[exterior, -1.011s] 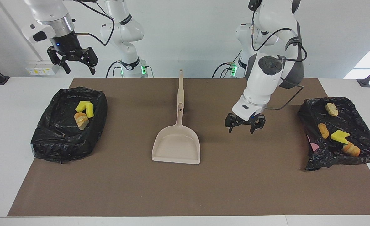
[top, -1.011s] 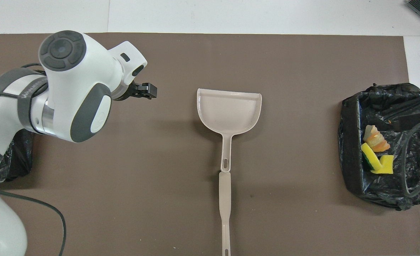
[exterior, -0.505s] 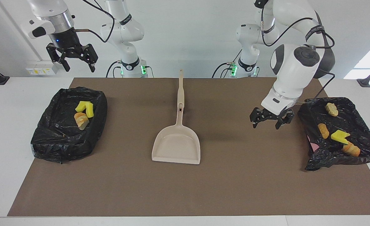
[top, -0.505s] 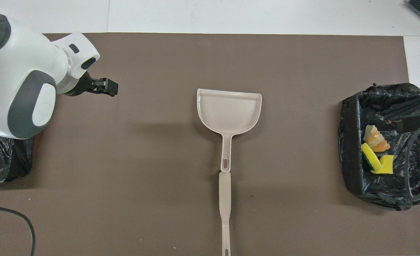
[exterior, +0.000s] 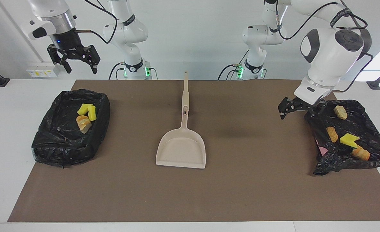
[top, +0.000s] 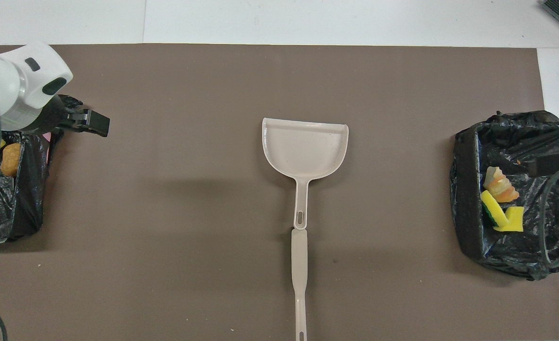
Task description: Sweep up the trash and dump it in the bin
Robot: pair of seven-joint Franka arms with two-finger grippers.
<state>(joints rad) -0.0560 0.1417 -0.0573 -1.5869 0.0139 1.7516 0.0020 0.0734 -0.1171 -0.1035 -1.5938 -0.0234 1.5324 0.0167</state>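
Currently left gripper (exterior: 299, 110) hangs open and empty over the edge of the black bag (exterior: 367, 127) at its end, where 4 trash scraps (exterior: 348, 139) lie; right gripper (exterior: 74, 63) waits, open and empty, above the bin (exterior: 51, 141) holding 2 scraps (exterior: 86, 116); beige dustpan (exterior: 182, 149) lies mid-mat.

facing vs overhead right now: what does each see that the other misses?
Facing only: the whole right gripper raised over the bin, and all four scraps in the bag at the left arm's end, with the left gripper over its rim. Overhead only: nothing extra; that bag is mostly cut off. Both: the dustpan mid-mat, and the bin with yellow and tan scraps.
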